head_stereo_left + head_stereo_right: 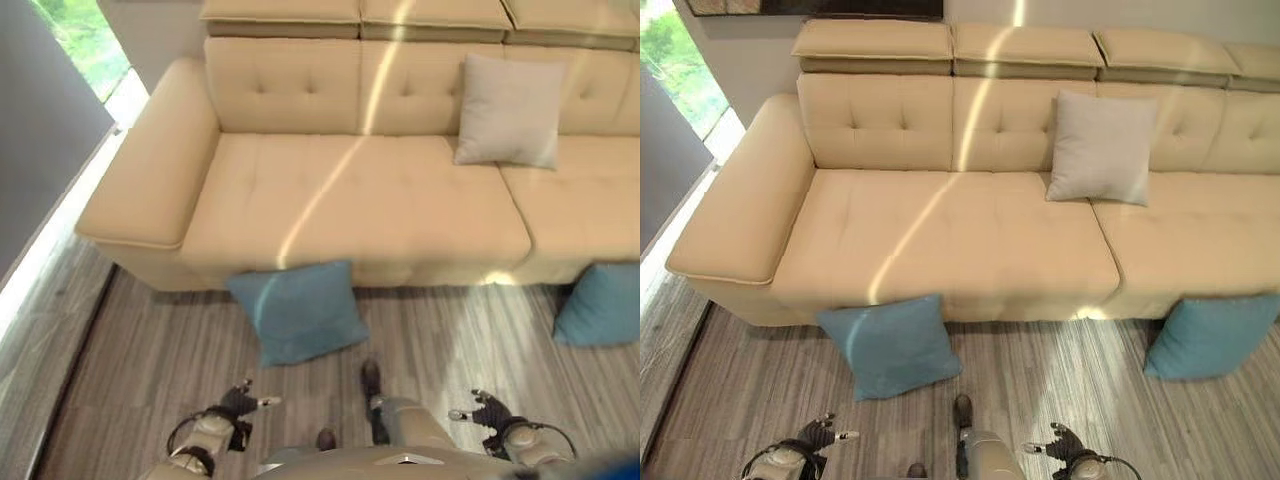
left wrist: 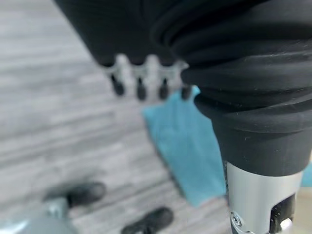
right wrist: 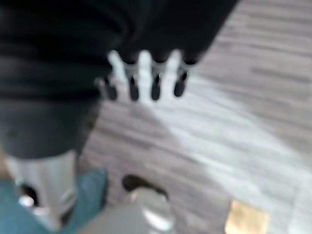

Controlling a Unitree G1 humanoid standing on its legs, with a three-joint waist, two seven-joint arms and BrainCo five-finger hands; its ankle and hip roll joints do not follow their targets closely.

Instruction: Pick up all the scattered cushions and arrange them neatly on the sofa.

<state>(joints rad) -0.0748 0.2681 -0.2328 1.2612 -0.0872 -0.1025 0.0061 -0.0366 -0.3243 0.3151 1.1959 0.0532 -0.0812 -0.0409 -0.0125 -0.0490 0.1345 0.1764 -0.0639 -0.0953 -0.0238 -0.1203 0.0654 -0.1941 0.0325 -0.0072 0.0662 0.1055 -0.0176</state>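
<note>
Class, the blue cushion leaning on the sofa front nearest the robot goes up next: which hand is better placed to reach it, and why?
Probably the left hand: the blue cushion lies just ahead of it, while the right hand sits farther to the side. Both hands hold nothing.

Matt tufted beige sofa [image 1: 940,240] (leather-like), soft cloth blue cushion [image 1: 298,310], grey cloth cushion [image 1: 1102,148], wood-grain floor [image 1: 440,340]

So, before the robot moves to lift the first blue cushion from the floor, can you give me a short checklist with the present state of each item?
1. Left hand free, fingers relaxed: ok.
2. Right hand free, fingers relaxed: ok.
3. Near blue cushion on the floor, leaning on the sofa front, unobstructed: ok.
4. Second blue cushion fully in view: not ok, cut by the edge.
5. Free seat beside the grey cushion: ok.
6. Hands within reach of the cushion: cannot tell.
</note>
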